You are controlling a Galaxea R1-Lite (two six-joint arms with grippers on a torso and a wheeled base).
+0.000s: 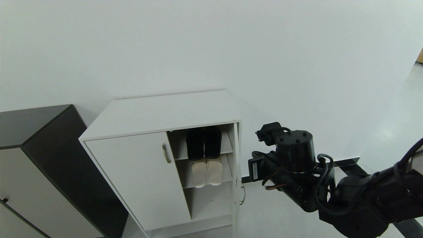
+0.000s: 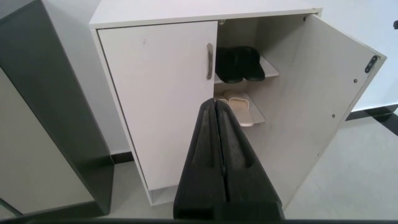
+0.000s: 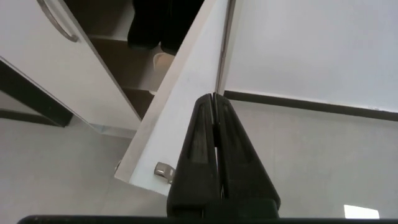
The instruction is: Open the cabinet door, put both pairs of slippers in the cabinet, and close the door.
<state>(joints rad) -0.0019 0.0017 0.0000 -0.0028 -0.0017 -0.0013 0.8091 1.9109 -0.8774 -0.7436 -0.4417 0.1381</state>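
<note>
The white cabinet [image 1: 158, 114] stands with its left door shut and its right door [image 2: 329, 93] swung open. A black pair of slippers [image 1: 204, 142] rests on the upper shelf, and a white pair [image 1: 207, 172] on the shelf below. My right gripper [image 3: 214, 99] is shut and empty, its tips a little off the outer face of the open door [image 3: 180, 93], above that door's handle [image 3: 163, 171]. My left gripper [image 2: 214, 104] is shut and empty. It hangs in front of the cabinet, near the shut door's handle [image 2: 209, 60].
A dark cabinet [image 1: 49, 148] stands close on the left of the white one. A white wall runs behind, with a black baseboard [image 3: 311, 104]. Open grey floor lies to the right of the open door.
</note>
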